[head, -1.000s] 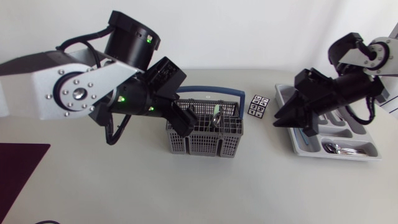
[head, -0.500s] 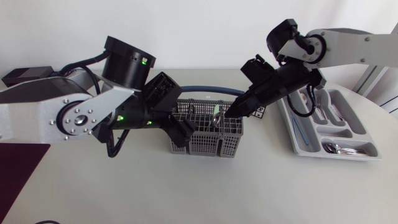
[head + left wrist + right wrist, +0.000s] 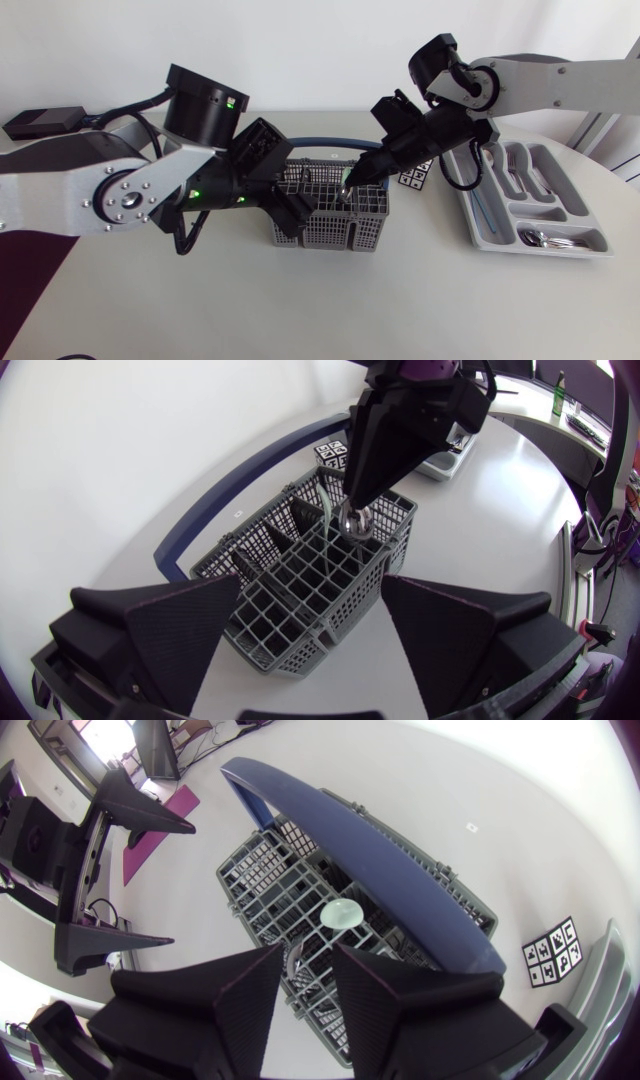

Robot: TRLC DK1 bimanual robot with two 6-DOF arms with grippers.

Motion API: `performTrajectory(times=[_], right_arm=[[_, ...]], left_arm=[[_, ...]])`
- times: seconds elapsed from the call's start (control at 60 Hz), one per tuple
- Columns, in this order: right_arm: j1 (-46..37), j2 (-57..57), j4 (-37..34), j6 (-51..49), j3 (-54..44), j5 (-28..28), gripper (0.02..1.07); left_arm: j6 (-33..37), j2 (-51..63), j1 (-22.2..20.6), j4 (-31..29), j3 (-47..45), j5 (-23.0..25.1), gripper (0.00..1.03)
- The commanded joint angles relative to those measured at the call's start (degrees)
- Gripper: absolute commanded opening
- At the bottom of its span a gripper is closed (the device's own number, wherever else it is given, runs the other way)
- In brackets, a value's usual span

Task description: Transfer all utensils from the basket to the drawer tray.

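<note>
left arm point(image 3: 110, 195): silver, black joints, green LEDs | right tool point(image 3: 352, 178): matte black

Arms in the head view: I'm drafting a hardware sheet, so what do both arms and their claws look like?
Both the left arm and right arm have silver-grey links and black cylindrical joints; the left also shows a round bolted cap, green indicator lights and looping black cables. The left claw and right claw are matte black, each with two broad wedge-shaped fingers.

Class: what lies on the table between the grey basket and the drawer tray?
A small black-and-white patterned card lies between the basket and the drawer tray, clearest in the right wrist view.
</note>
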Motion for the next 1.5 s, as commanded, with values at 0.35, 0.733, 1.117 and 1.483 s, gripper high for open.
performTrajectory(times=[0.35, 0.733, 1.117, 1.483], right_arm=[[3.5, -3.8, 11.3, 7.5, -10.4, 6.7, 0.3], [5.9, -4.8, 14.8, 8.5, -11.9, 7.9, 0.26], [6.2, -4.7, 17.0, 8.6, -13.3, 8.3, 0.08], [3.1, -8.4, 17.2, 8.8, -13.9, 0.5, 0.08]], left_arm=[[0.6, -1.1, 0.1, 2.9, -2.8, -0.9, 0.99], [0.5, -1.3, -0.1, 3.2, -2.7, -0.9, 0.99], [0.5, -1.1, -0.1, 3.8, -2.9, -0.9, 0.99], [0.3, -1.0, -0.3, 3.7, -3.2, -0.9, 0.99]])
